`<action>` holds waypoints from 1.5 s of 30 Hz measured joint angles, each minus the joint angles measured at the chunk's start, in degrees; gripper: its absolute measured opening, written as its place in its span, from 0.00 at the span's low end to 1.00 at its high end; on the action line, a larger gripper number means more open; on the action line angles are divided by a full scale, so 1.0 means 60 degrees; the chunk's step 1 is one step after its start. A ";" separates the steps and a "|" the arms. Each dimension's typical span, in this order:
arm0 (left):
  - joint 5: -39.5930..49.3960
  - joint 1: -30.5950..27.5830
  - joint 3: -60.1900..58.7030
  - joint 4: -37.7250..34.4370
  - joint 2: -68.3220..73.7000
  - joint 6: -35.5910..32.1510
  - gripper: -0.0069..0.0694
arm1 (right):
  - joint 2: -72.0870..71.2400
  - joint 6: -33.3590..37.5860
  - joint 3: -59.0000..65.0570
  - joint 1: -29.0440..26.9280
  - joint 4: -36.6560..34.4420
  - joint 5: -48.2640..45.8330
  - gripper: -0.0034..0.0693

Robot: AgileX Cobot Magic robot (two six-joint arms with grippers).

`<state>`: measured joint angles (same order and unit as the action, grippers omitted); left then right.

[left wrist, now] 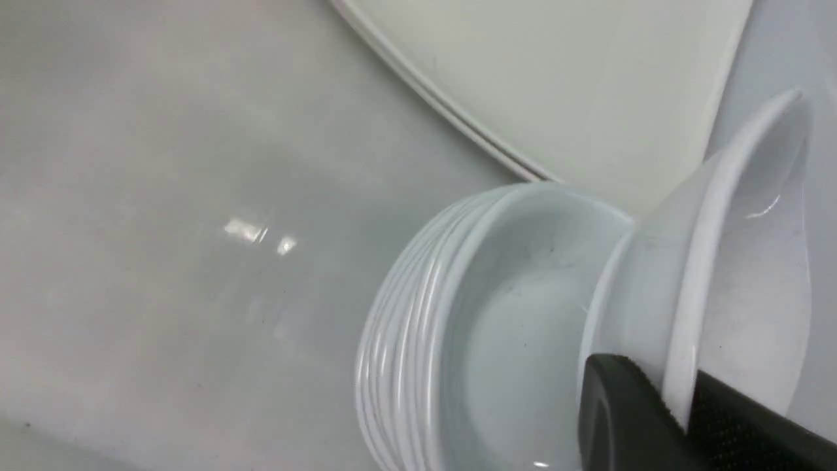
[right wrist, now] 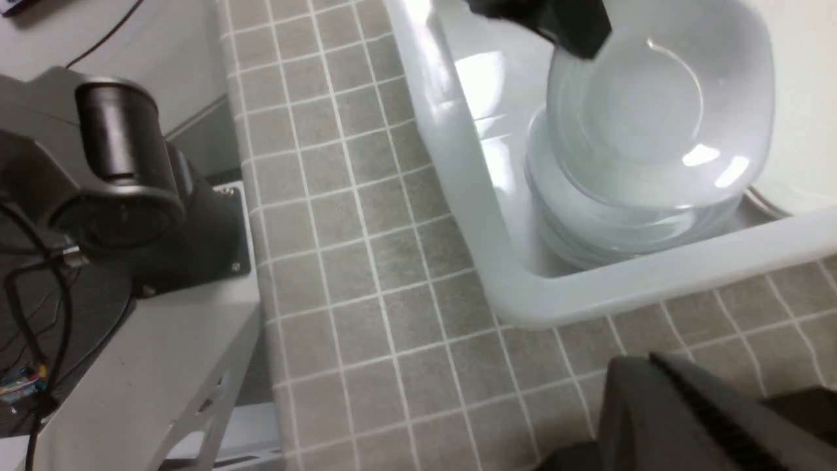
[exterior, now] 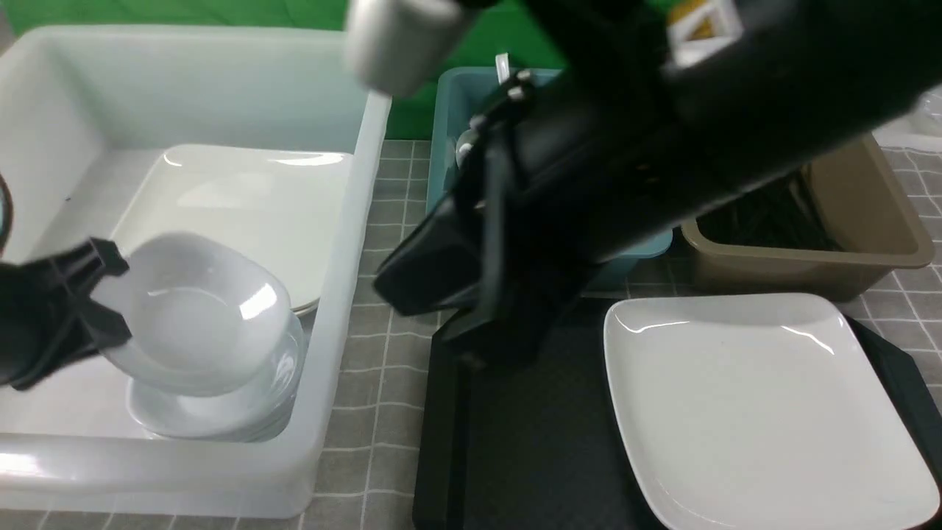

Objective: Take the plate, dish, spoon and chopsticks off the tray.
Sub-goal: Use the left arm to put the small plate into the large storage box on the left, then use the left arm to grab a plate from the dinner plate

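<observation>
The dish (exterior: 195,316) hangs tilted in my left gripper (exterior: 99,298), whose fingers (left wrist: 621,418) clamp its left rim. It is just above the stack of dishes (exterior: 221,419) in the white tub (exterior: 353,221) on the left. Large plates (exterior: 243,202) lie farther back in that tub. The plate (exterior: 758,405) sits on the right half of the tray (exterior: 530,442). My right gripper (exterior: 441,298) hovers over the tray's far left corner; its fingers are together.

The dish (exterior: 195,316) in my left claw (exterior: 110,294) is glossy, smooth white ceramic; the plate (exterior: 758,405) shines likewise. The tray (exterior: 537,442) is matt black, finely textured plastic. The tub (exterior: 346,280) is smooth, translucent plastic.
</observation>
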<state>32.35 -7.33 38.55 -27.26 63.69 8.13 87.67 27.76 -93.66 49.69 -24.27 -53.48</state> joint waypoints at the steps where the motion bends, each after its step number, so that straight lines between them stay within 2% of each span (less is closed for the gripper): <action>1: -0.0097 0.0000 -0.0089 -0.0108 0.0035 -0.0035 0.14 | 0.0082 0.0000 -0.0061 0.0041 0.0011 0.0011 0.07; 5: -0.0333 0.0000 -0.0226 -0.0359 0.0350 -0.0540 0.15 | 0.0342 0.0000 -0.0172 0.0128 0.0035 0.0103 0.07; 7: -0.0331 0.0000 -0.0234 -0.0368 0.0428 -0.0675 0.19 | 0.0350 0.0000 -0.0172 0.0128 0.0044 0.0124 0.07; 10: -0.0268 0.0000 -0.0234 -0.0170 0.0430 -0.0816 0.32 | 0.0350 0.0000 -0.0227 0.0128 0.0214 0.0145 0.07; 11: -0.0101 0.0000 -0.0167 0.0226 0.0411 -0.0860 0.40 | 0.0350 0.0000 -0.0239 0.0128 0.0372 0.0145 0.08; 13: 0.0258 0.0000 -0.0020 0.0821 0.0375 -0.0872 0.49 | 0.0350 0.0000 -0.0239 0.0128 0.0617 0.0135 0.08; 16: 0.1570 0.0000 0.0629 0.2383 0.0199 -0.0872 0.70 | 0.0329 -0.0097 -0.0239 0.0128 0.1312 0.0072 0.08; 19: 0.2557 0.0000 0.1342 0.3069 0.0017 -0.0665 0.81 | 0.0181 -0.0755 -0.0239 0.0108 0.2049 -0.0015 0.09; 21: 0.3077 0.0026 0.2040 0.2912 -0.0098 -0.0932 0.83 | -0.0072 -0.1487 -0.0239 -0.0073 0.2880 -0.0349 0.09; 22: 0.3234 0.0104 0.2333 0.2727 -0.0130 -0.1241 0.83 | -0.0190 -0.1657 -0.0239 -0.0209 0.3197 -0.0502 0.09; 23: 0.3367 0.0376 0.2840 0.2336 -0.0159 -0.1733 0.79 | -0.0381 -0.1976 -0.0246 -0.0489 0.3625 -0.0893 0.09; 25: 0.3306 0.0736 0.3311 0.2007 -0.0166 -0.1979 0.72 | -0.0582 -0.2122 -0.0237 -0.0863 0.3969 -0.1240 0.09; 26: 0.3124 0.1491 0.3734 0.1651 -0.0129 -0.2144 0.58 | -0.0875 -0.2332 -0.0101 -0.1468 0.4260 -0.1582 0.09; 27: 0.3098 0.1491 0.3794 0.1620 -0.0129 -0.2146 0.58 | -0.0950 -0.2358 -0.0074 -0.1632 0.4306 -0.1652 0.09; 28: 0.2887 0.2426 0.4329 0.1424 0.0069 -0.2199 0.36 | -0.1298 -0.2525 0.0222 -0.2294 0.4446 -0.1849 0.09; 31: 0.2760 0.4049 0.5192 0.1384 0.0803 -0.2036 0.15 | -0.2056 -0.2783 0.1109 -0.3464 0.4531 -0.1976 0.09; 32: 0.2746 0.4049 0.5254 0.1384 0.0803 -0.2036 0.15 | -0.2059 -0.2796 0.1181 -0.3464 0.4531 -0.1976 0.09; 33: 0.2692 0.4972 0.5672 0.1503 0.1432 -0.1885 0.12 | -0.2457 -0.2848 0.1716 -0.3953 0.4531 -0.1986 0.09; 35: 0.2510 0.6036 0.6311 0.1835 0.2366 -0.1615 0.10 | -0.3055 -0.2932 0.2482 -0.4547 0.4542 -0.1972 0.09; 39: 0.2445 0.7546 0.7540 0.2373 0.4529 -0.1222 0.09 | -0.4279 -0.2990 0.4256 -0.5280 0.4561 -0.1667 0.09; 42: 0.2438 0.8170 0.8387 0.2767 0.5965 -0.1048 0.11 | -0.5166 -0.3186 0.5139 -0.5401 0.4561 -0.1343 0.09; 45: 0.2426 0.8518 0.9306 0.3450 0.7186 -0.0718 0.19 | -0.5737 -0.3314 0.5648 -0.5401 0.4551 -0.1276 0.09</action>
<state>46.90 43.78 94.38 -6.56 106.81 3.82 53.25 7.88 -59.78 17.29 3.04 -61.14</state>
